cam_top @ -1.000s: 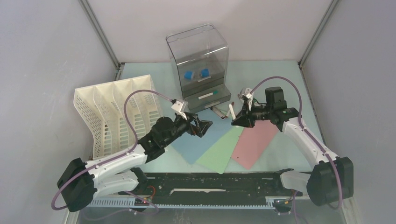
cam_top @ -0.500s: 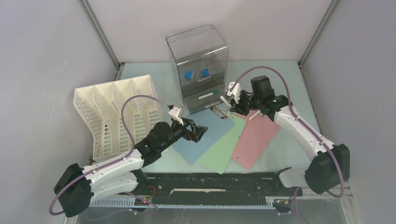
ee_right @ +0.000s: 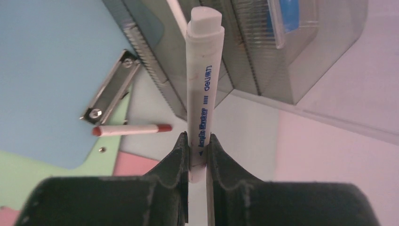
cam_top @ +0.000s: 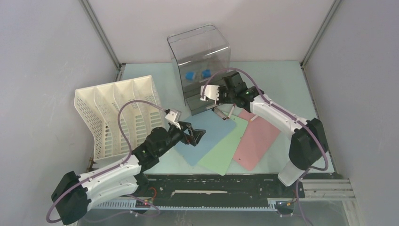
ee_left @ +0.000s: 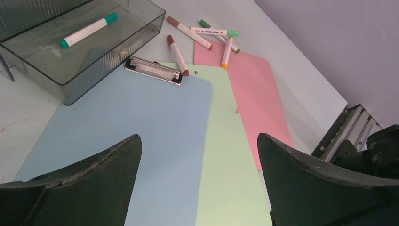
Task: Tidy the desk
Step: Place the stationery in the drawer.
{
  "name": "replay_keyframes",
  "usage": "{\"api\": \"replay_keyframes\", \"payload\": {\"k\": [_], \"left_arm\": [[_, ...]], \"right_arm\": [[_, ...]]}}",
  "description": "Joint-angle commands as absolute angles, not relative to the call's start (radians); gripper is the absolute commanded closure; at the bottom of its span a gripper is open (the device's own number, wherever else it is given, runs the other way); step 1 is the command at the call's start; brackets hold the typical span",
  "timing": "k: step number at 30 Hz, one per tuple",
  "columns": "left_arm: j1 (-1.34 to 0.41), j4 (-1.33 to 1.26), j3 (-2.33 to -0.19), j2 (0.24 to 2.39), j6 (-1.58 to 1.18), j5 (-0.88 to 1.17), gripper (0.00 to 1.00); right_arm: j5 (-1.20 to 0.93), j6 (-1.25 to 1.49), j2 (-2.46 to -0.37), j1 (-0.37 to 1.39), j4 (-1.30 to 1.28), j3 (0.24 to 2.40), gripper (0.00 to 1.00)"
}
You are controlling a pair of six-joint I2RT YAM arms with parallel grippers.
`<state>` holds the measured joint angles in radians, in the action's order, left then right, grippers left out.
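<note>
Right pincer (ee_right: 198, 141), carrying the white marker (ee_right: 203, 89), has travelled toward the back from above the green clipboard (cam_top: 221, 150) to the clear drawer box (cam_top: 200, 49) front. Left pincer (cam_top: 195, 136) has drawn back toward its base.

File rack (cam_top: 113, 113), white, slotted, four compartments, lying tilted at left. Drawer box (cam_top: 200, 56), clear plastic, at back centre, with two blue items (cam_top: 189, 75) side by side inside (kind cannot be told). Its bottom drawer (ee_left: 110, 66) is pulled out and holds one green-capped marker (ee_left: 87, 30). Three clipboards fanned in front of the box: blue (cam_top: 207, 136) on top with metal clip (ee_left: 153, 69), green (cam_top: 226, 146) beneath it, pink (cam_top: 256, 141) lowest at right. Red-capped marker (ee_left: 176, 55) lies just beside the clip. Several loose markers (ee_left: 214, 35) are heaped at the pink clipboard's top edge. White marker (ee_right: 200, 89), raised off the surface, stands near the box front.
</note>
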<state>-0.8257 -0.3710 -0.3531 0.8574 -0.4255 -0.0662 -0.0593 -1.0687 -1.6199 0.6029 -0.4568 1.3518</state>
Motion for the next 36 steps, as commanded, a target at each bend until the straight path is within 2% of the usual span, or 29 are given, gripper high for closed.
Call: {"api": "replay_keyframes", "payload": {"k": [1, 15, 24, 36], "left_arm": [[-0.818, -0.381, -0.34, 0.819, -0.442, -0.096, 0.0], [-0.817, -0.351, -0.32, 0.77, -0.451, -0.129, 0.0], [-0.818, -0.351, -0.319, 0.773, -0.45, -0.129, 0.0], [-0.818, -0.355, -0.3, 0.762, -0.461, -0.139, 0.0]], "right_arm": [[0.083, -1.177, -1.69, 0.638, -0.379, 1.437, 1.0], [0.158, -1.211, -1.906, 0.659, -0.327, 1.56, 1.0], [0.221, -1.17, -2.0, 0.665, -0.343, 1.625, 0.89], [0.303, -1.017, -2.087, 0.684, -0.605, 1.834, 0.68]]}}
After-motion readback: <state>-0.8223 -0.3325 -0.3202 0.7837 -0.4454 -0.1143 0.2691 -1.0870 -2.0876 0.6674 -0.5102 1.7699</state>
